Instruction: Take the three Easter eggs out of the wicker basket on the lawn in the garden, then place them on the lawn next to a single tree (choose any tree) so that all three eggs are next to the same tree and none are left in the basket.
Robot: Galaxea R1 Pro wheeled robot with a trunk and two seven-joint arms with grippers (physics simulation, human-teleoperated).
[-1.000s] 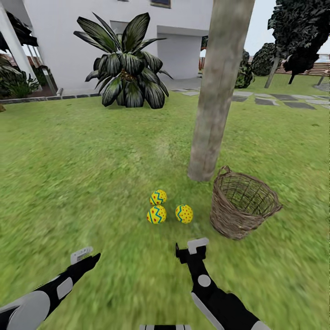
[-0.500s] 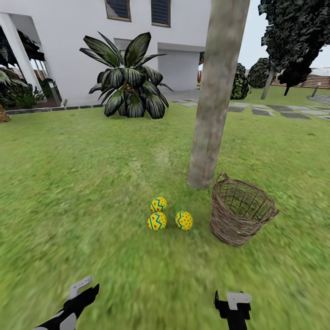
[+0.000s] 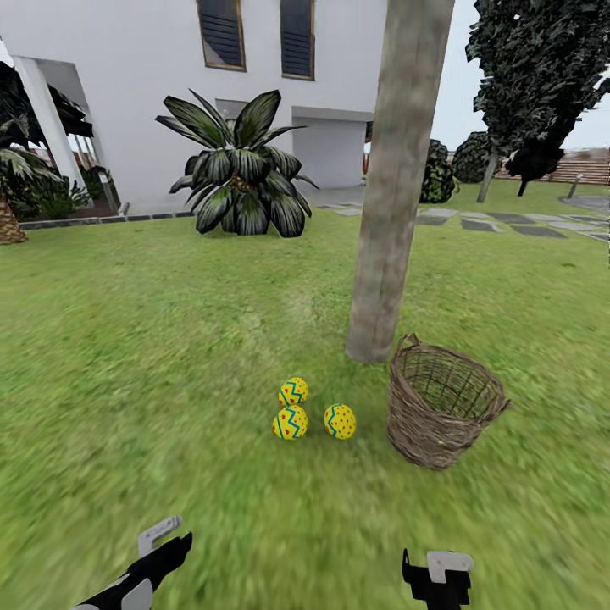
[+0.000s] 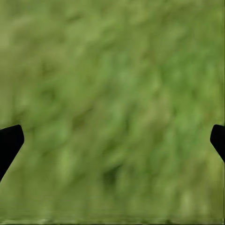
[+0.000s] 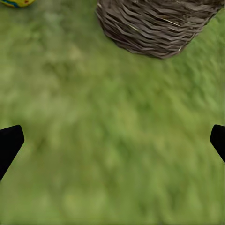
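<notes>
My hands (image 3: pixel 436 569) are spread, empty; the three Easter eggs (image 3: pixel 292 422) look light, smooth, best pinched across their middles.

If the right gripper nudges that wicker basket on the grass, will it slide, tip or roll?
The wicker basket probably tips: it already leans, and looks empty and open-weave, so likely light. Once on its round side it could roll on the lawn.

Far left: white-walled house (image 3: pixel 127 76) with two dark shuttered windows (image 3: pixel 220 32). In front: low spiky dark-green palm-like plant (image 3: pixel 241 169). Far right: grey stepping stones (image 3: pixel 483 222), dark cypress-like trees (image 3: pixel 542 76), brown slatted fence (image 3: pixel 586 169).
</notes>
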